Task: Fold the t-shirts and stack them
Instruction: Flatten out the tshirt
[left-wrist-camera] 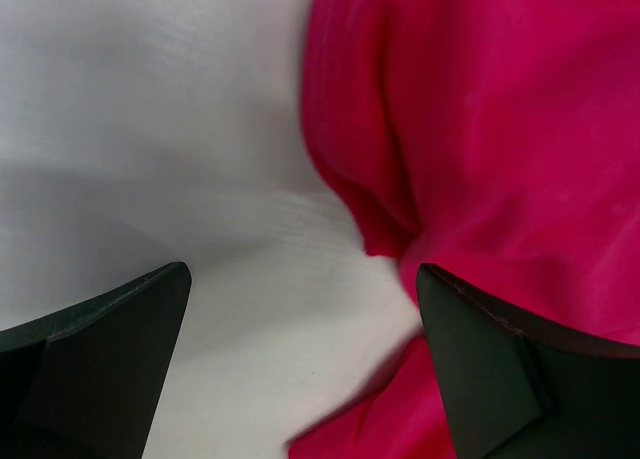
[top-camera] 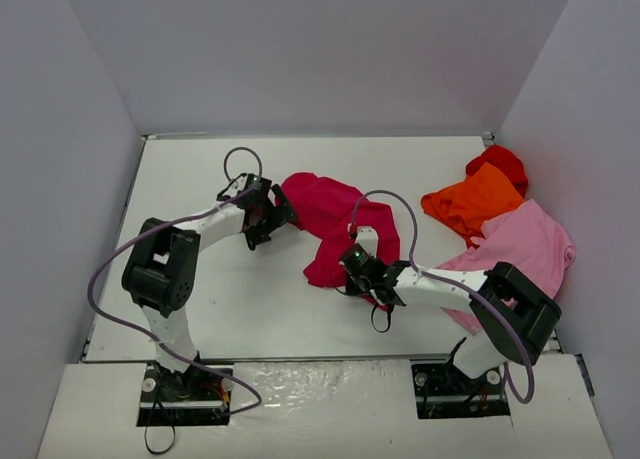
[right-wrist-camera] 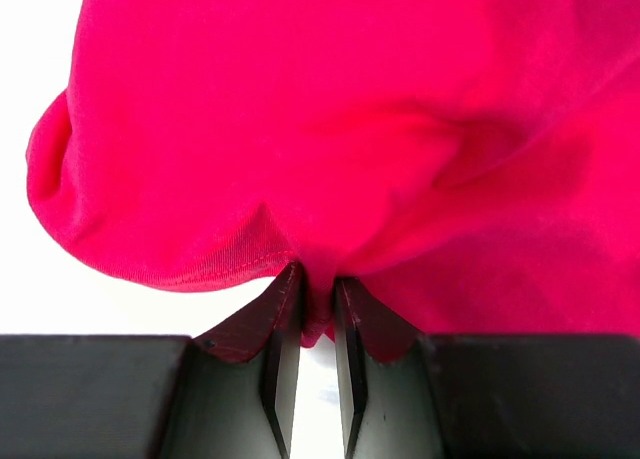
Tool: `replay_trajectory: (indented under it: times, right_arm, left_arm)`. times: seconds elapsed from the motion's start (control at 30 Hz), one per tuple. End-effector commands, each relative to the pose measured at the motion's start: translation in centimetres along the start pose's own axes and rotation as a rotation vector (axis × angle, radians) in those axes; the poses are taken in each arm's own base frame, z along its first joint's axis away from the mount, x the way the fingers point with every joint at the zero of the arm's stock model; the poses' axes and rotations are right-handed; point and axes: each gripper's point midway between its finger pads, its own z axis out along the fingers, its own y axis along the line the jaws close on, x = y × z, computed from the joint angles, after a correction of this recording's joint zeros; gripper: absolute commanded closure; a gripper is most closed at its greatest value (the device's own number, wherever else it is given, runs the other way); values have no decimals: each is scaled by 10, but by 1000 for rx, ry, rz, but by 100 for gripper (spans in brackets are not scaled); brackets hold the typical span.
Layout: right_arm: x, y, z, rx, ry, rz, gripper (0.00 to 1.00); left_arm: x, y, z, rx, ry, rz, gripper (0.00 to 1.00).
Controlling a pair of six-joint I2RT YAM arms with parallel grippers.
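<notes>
white table (top-camera: pixel 250 309), grey walls (top-camera: pixel 320 49) | left end effector (left-wrist-camera: pixel 300 279) apart | right end effector (right-wrist-camera: pixel 318 304) clamped — crimson t-shirt (top-camera: pixel 330 209)

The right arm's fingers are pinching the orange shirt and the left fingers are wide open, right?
No. The right fingers pinch the crimson shirt, not the orange shirt, as the right wrist view shows. The left fingers are wide open.

Crimson t-shirt (top-camera: pixel 335 219), orange t-shirt (top-camera: pixel 470 201), pink t-shirt (top-camera: pixel 525 241), red t-shirt (top-camera: pixel 500 161), all plain
</notes>
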Motion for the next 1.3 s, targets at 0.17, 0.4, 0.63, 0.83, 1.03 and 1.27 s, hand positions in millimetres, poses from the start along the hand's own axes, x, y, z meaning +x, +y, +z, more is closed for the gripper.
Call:
replay_trajectory:
  times: [0.17,0.4,0.63,0.83,1.03,1.27]
  right_arm:
    - [72,-43,-13,109,244,-46,83]
    - [72,-45,-11,119,243,-47,83]
    - [74,-45,-6,132,258,-65,83]
    - [68,-40,-10,108,238,-46,83]
    - [70,-42,-16,103,234,-15,83]
    - [67,-41,-20,103,225,3,83]
  left_arm:
    - [-13,-24,27,87,9,-73,4]
    - [-10,6,-11,-61,-4,-78,7]
    - [2,33,-33,-143,13,-125,8]
    - [5,24,-1,-140,79,-98,7]
    - [1,11,30,-109,102,-94,7]
    - [0,2,46,-104,137,-85,7]
